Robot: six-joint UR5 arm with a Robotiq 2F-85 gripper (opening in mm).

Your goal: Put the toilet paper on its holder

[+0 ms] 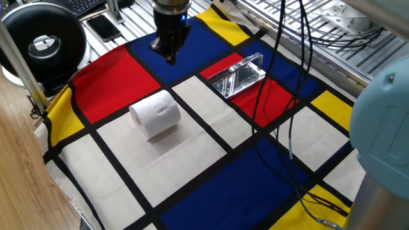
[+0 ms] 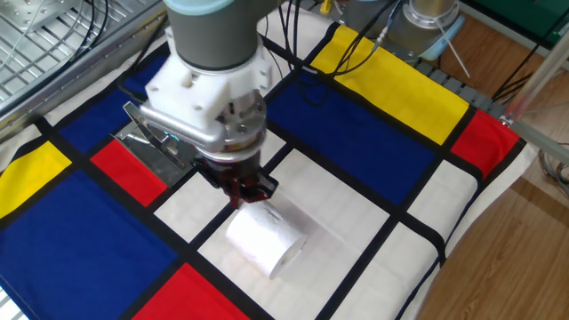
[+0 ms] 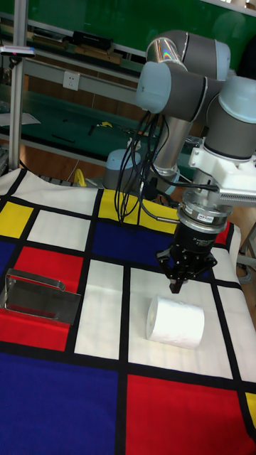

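- Nothing of the task is done, as I judge it: the toilet paper (image 1: 155, 114) lies on its side on a white panel of the checked cloth (image 1: 192, 153) that covers the counter, untouched by me.
- My gripper (image 3: 175, 286) hangs just above the roll, near its far upper edge, with no contact that I can see in the tall fixed view.
- My fingers (image 2: 243, 194) are drawn together to a narrow dark tip and hold nothing; I read them as closed, with no real gap between them.
- The holder (image 1: 238, 76) rests well apart from the roll, on a red panel across a black stripe, its mirror-like plate lying flat; I cannot make out its thin bar clearly.
- In the tall fixed view the holder (image 3: 41, 299) sits at the left edge of the cloth and the roll (image 3: 176, 321) is off to its right, with a white panel between them.
- Still ahead, in my estimate: spread my fingers, come down around the roll, lift it, carry it to the holder and slide the core onto the bar.
- The roll's hollow core faces sideways, so I expect lining it up with the bar to take care.
- As for containers, I see none here; the holder carries nothing, and no bowl, box or tray shows on the cloth.
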